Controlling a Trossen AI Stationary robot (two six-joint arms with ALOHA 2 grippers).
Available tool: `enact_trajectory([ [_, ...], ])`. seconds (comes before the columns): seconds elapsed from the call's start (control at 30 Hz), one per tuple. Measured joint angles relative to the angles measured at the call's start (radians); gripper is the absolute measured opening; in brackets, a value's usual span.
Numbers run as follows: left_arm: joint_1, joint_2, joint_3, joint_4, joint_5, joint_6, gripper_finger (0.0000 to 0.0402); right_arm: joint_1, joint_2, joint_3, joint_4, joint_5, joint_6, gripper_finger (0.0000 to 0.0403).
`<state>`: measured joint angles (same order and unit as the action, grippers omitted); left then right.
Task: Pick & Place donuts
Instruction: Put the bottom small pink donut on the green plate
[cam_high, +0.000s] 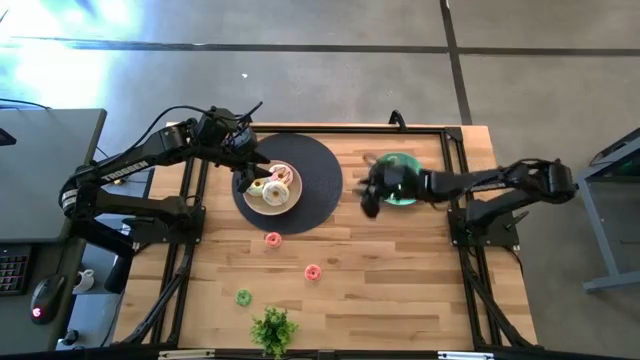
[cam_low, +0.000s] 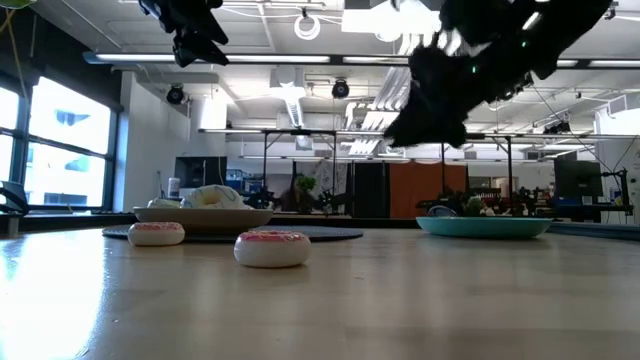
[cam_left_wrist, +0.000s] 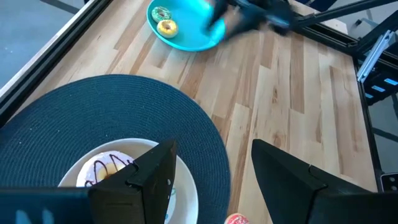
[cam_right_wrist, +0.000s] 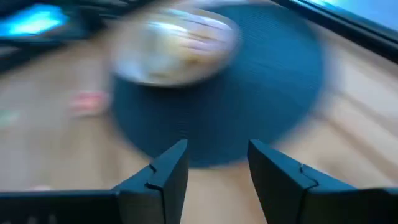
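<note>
My left gripper (cam_high: 243, 172) hangs open and empty above the left rim of the beige plate (cam_high: 283, 204); its fingers (cam_left_wrist: 149, 177) frame mat and bare wood, not the white-iced donut (cam_left_wrist: 104, 168) lying on that plate. A pink-iced donut (cam_high: 281, 177) lies beside it. My right gripper (cam_high: 368, 195) is open and empty, raised off the table between the teal plate (cam_high: 404, 163) and the dark round mat (cam_high: 322, 172). The teal plate holds a yellow donut (cam_left_wrist: 166, 27) and a green one (cam_left_wrist: 160, 14). Two small pink-red donuts (cam_high: 272, 238) (cam_high: 312, 271) and a small green one (cam_high: 243, 296) lie flat on the wood.
The beige plate sits on the dark mat at the table's far left. A leafy green plant (cam_high: 273, 328) stands at the near edge. Black frame rails (cam_high: 458, 160) run along the table's sides. Bare wood (cam_high: 400, 280) lies near and right of the loose donuts.
</note>
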<state>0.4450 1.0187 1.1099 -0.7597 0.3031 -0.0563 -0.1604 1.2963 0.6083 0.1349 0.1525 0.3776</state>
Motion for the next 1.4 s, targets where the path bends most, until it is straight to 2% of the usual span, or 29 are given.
enact_trajectory([
  [0.2,0.0,0.009,-0.001,0.0,-0.001,0.0,0.0208,0.279,0.155,0.005,0.401,-0.007,-0.045,0.0161],
  [0.33,0.0,0.019,-0.001,0.017,0.004,-0.001,0.0208,0.406,0.312,0.106,0.479,0.007,-0.102,0.017],
  [0.47,0.0,0.034,-0.001,0.017,0.003,-0.005,0.0208,0.472,0.485,0.294,0.389,0.022,-0.16,0.0178],
  [0.7,0.0,0.056,-0.001,0.018,0.011,-0.006,0.0208,0.505,0.702,0.619,-0.074,0.023,-0.228,0.0181],
  [0.8,0.0,0.057,-0.001,0.016,0.018,-0.012,0.0208,0.502,0.756,0.701,-0.179,0.031,-0.204,0.0182],
  [1.0,0.0,0.057,-0.001,0.015,0.031,-0.013,0.0208,0.48,0.814,0.745,-0.219,0.021,-0.195,0.0181],
  [1.3,0.0,0.057,-0.001,0.0,0.035,-0.013,0.0208,0.46,0.815,0.747,-0.271,0.008,-0.193,0.0181],
  [1.4,0.0,0.057,-0.001,0.0,0.036,-0.013,0.0208,0.459,0.815,0.747,-0.273,-0.002,-0.149,0.0181],
])
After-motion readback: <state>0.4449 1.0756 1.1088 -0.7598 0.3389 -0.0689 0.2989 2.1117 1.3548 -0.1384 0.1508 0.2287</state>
